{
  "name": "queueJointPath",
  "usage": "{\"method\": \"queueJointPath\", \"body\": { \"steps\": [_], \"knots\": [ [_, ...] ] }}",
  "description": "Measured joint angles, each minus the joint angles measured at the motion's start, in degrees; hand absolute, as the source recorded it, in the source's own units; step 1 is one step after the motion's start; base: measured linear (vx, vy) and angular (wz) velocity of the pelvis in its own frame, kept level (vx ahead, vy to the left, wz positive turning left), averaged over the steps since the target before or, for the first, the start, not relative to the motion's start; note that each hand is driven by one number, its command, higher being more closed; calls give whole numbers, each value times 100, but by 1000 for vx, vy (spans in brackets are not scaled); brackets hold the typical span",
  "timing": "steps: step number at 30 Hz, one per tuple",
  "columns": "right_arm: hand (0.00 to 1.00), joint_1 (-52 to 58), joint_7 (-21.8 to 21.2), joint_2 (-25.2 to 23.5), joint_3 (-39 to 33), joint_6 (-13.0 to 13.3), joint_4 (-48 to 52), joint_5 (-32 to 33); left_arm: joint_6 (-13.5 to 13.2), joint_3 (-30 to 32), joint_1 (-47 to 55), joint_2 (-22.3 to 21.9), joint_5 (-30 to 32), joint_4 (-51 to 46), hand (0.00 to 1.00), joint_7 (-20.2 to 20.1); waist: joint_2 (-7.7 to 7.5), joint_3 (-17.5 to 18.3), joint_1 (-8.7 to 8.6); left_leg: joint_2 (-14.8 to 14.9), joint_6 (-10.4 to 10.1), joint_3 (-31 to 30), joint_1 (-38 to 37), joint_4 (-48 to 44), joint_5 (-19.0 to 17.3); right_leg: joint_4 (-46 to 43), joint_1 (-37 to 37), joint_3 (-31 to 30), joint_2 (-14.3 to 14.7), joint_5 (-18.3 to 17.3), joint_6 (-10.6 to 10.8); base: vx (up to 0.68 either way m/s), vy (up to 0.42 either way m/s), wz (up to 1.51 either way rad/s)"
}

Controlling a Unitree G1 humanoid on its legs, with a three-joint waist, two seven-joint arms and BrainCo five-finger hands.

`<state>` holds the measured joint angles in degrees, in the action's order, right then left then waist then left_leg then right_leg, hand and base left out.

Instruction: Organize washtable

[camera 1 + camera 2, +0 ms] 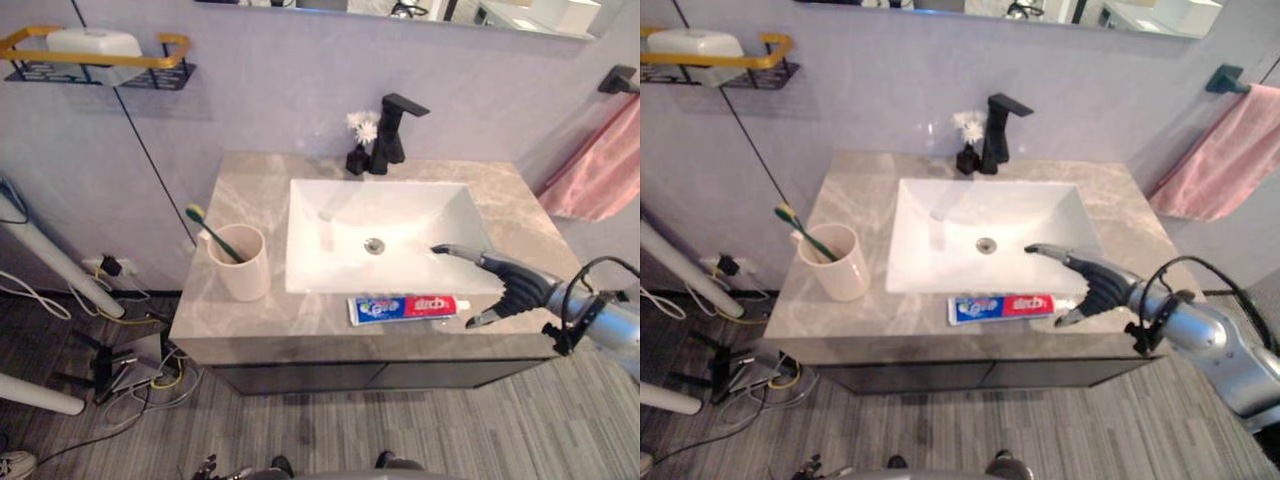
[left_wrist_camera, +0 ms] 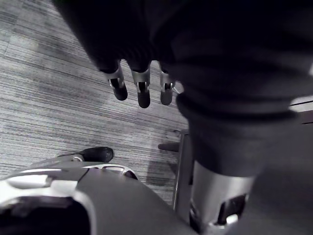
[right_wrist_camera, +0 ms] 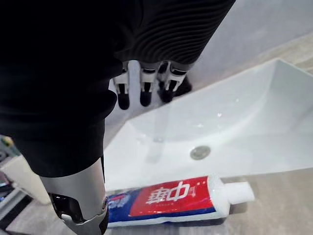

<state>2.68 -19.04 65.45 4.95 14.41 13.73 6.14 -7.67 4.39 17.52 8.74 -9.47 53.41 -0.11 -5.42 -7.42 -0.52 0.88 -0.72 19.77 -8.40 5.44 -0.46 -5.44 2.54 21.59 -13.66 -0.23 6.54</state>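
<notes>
A red, white and blue toothpaste tube [image 1: 408, 308] lies flat on the grey marble washtable [image 1: 235, 322], along the front rim of the white sink [image 1: 305, 250], cap to the right. My right hand [image 1: 512, 286] hovers just right of the cap, open, fingers stretched over the sink and thumb over the counter's front, holding nothing. From the right wrist, the tube [image 3: 166, 198] lies below the fingers [image 3: 145, 93]. A beige cup [image 1: 241, 263] with a green toothbrush [image 1: 212, 232] stands left of the sink. My left hand [image 2: 142, 85] hangs open over the floor.
A black faucet [image 1: 392, 130] and a small dark bottle with white flowers [image 1: 359, 140] stand behind the sink. A gold-railed wall shelf [image 1: 100, 62] holds a white box at upper left. A pink towel [image 1: 605, 170] hangs at the right. Cables lie on the floor at the left.
</notes>
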Motion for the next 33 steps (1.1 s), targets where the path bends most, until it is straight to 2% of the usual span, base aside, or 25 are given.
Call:
{"method": "queueJointPath", "body": {
  "steps": [4, 8, 15, 16, 22, 27, 33],
  "knots": [
    [0, 0, -1, -134, 55, -10, 56, 1, 2, -61, 3, 21, -5, -55, 0, 0, -1, 0, 17, 2, -7, -55, 56, -2, 10, 30, -6, 51, 4, 0, 0, 23, -5, 7],
    [0, -3, -2, -208, 78, -92, 57, 2, 0, -185, -7, 66, -9, -127, 0, 0, -1, -1, 131, 4, -7, -64, 64, -3, 10, 50, 0, 56, 9, 0, 0, 0, 0, 0],
    [0, -51, -6, -304, 213, -130, 58, 2, 34, -223, 4, 93, -12, -208, 0, -21, -21, -11, 146, -1, -7, -85, 74, -3, 10, 50, 4, 86, 1, 0, 0, 0, 0, 0],
    [0, -94, -4, -441, 212, -196, 55, -1, 81, -269, 61, 168, -214, -408, 0, -115, -125, -152, 145, -1, -8, -86, 72, -3, 9, 50, 9, 103, -31, -1, 2, 0, 0, 0],
    [0, -141, -3, -463, 227, -200, 56, -1, 83, -268, 65, 170, -214, -408, 0, -114, -122, -154, 146, 1, -9, -103, 99, -2, 8, 71, 7, 127, -30, -3, 3, 0, 0, 1],
    [0, -844, 39, -902, 696, -256, -178, -6, 91, -151, 28, 136, -213, -397, 0, -83, -138, -174, 148, 30, -23, -123, 261, -1, 19, 311, -26, 183, 61, 70, 106, 10, -17, 3],
    [0, -1459, 254, -1337, 941, -399, -430, -68, 161, 310, -91, 30, -203, -205, 0, 174, -176, -160, 184, 78, -35, -88, 427, -7, 53, 534, -89, 174, 161, 157, 52, 64, -26, 0]
  ]
}}
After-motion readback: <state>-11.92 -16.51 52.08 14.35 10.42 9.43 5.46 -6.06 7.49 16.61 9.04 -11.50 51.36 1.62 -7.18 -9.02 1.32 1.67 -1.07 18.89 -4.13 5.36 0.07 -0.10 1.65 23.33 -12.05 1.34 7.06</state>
